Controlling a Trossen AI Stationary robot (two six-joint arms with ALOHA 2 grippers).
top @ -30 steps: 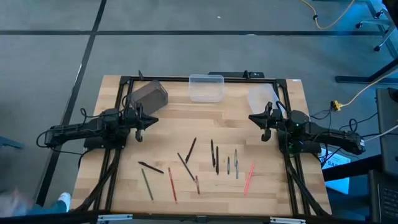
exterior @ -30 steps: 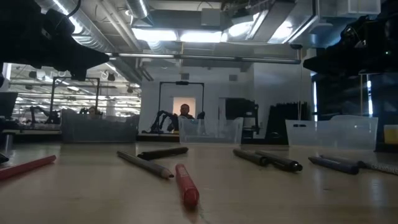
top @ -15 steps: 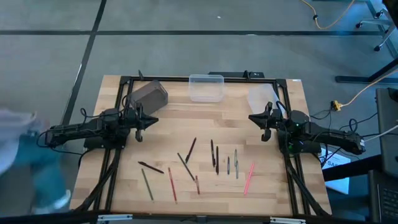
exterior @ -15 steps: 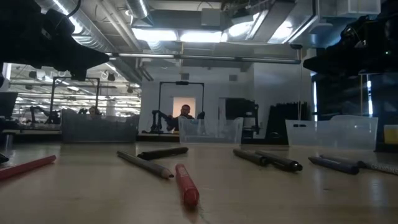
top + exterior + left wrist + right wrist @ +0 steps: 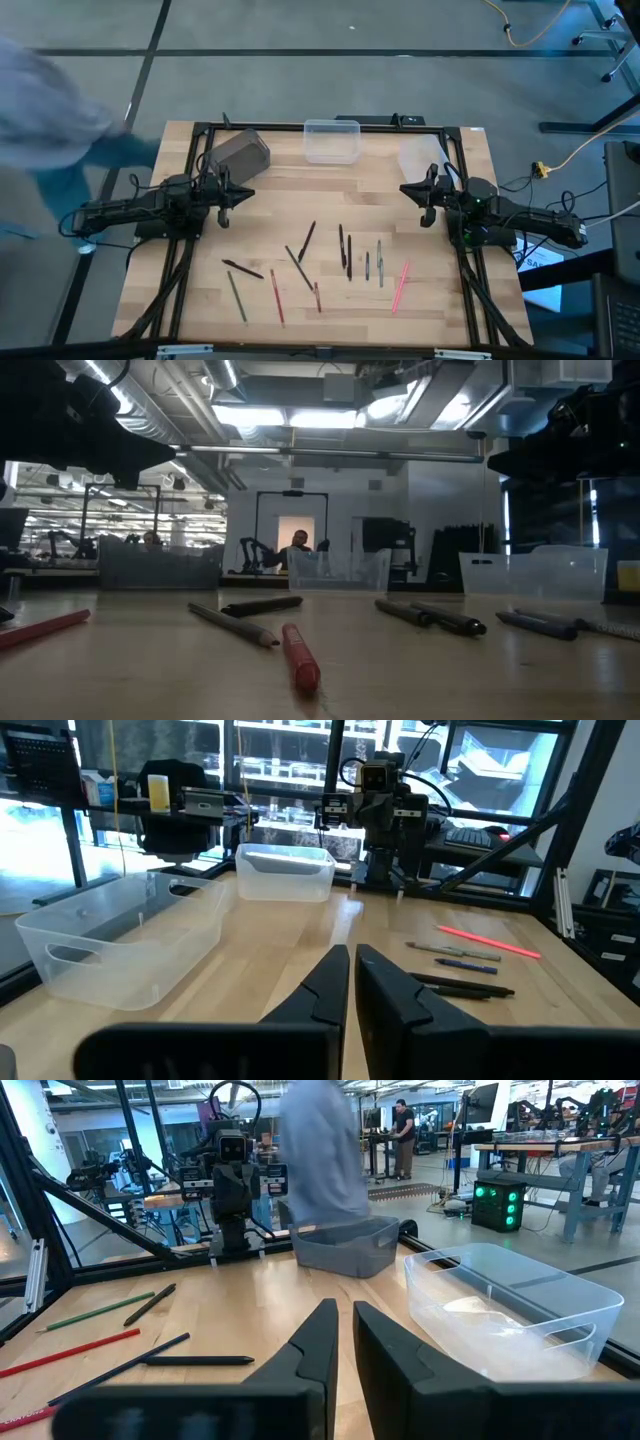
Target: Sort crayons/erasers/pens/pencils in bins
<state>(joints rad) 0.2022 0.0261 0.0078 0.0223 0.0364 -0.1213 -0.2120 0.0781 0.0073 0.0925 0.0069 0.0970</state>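
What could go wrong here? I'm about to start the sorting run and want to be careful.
1. A person is moving right beside the left arm's side of the table; an arm swing could hit them.
2. Near the table's middle several sticks cross or lie close, like the black pen and the dark pencil; a grab may catch two.
3. The grey bin sits askew by the left tool, so a drop may miss.

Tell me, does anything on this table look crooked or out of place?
One thing: the dark grey bin at the back left sits turned at an angle, while the clear bin beside it lies square to the table edge. The sticks lie scattered loose on the wood, none yet in a bin.
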